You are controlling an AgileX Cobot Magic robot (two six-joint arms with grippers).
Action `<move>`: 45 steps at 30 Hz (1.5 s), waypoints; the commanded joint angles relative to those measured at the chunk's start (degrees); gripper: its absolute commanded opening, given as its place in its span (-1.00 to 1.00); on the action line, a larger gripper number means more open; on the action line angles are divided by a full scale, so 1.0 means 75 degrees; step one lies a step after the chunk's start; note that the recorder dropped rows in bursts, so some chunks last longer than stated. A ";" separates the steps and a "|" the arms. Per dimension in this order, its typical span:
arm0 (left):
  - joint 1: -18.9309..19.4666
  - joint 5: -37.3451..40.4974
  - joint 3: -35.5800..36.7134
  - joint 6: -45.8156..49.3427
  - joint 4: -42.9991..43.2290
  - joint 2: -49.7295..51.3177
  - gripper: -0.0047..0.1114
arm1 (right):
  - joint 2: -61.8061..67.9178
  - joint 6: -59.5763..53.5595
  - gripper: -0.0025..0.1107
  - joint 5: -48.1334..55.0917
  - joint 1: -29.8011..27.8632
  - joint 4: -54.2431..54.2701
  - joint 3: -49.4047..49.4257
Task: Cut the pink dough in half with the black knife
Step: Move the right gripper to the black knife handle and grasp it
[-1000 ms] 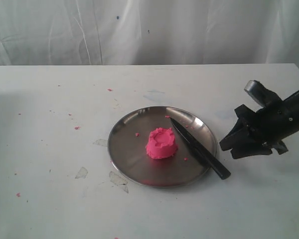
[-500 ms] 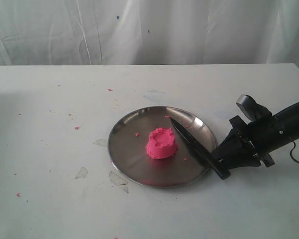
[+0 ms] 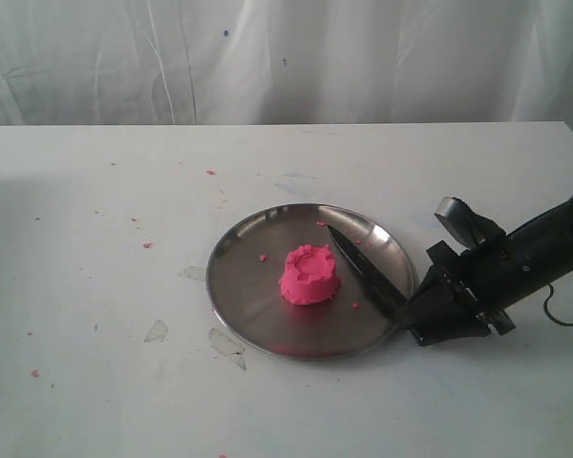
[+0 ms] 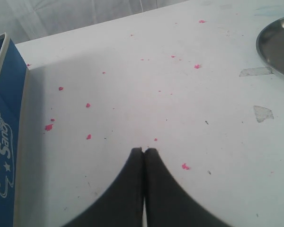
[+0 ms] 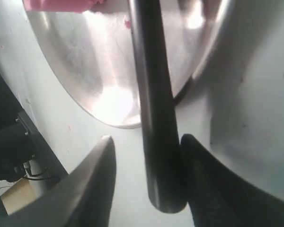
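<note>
The white counter (image 3: pixel 95 315) is the biggest thing here, and it has tiny pink crumbs scattered on it. A round steel plate (image 3: pixel 244 286) sits on the counter near the middle. The right arm (image 3: pixel 544 250) comes in low from the right side and reaches to the edge of the plate. The right gripper (image 3: pixel 430 310) is down at the handle end of the black knife (image 3: pixel 363 270). In the right wrist view its two fingers (image 5: pixel 97 177) are spread apart, one on each side of the knife handle (image 5: pixel 158 156), and they are not squeezing it. The knife lies slanted across the right part of the plate, with its handle sticking out over the rim. The pink dough (image 3: pixel 310 275) sits in the middle of the plate, just left of the blade, in one piece. The left gripper (image 4: pixel 144 150) hangs over bare counter with its fingers pressed together, holding nothing.
</note>
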 commanded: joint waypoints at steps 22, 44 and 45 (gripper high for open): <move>-0.0055 -0.0027 0.0000 -0.0015 -0.0047 -0.0037 -0.92 | -0.0030 -0.0057 -0.29 0.0078 0.0112 0.0014 0.0049; -0.0055 -0.0027 0.0000 -0.0015 -0.0047 -0.0037 -0.92 | -0.0030 -0.0057 -0.40 0.0078 0.0112 -0.0015 0.0049; -0.0055 -0.0027 0.0000 -0.0015 -0.0047 -0.0037 -0.92 | -0.0030 -0.0057 -0.43 0.0078 0.0112 -0.0015 0.0049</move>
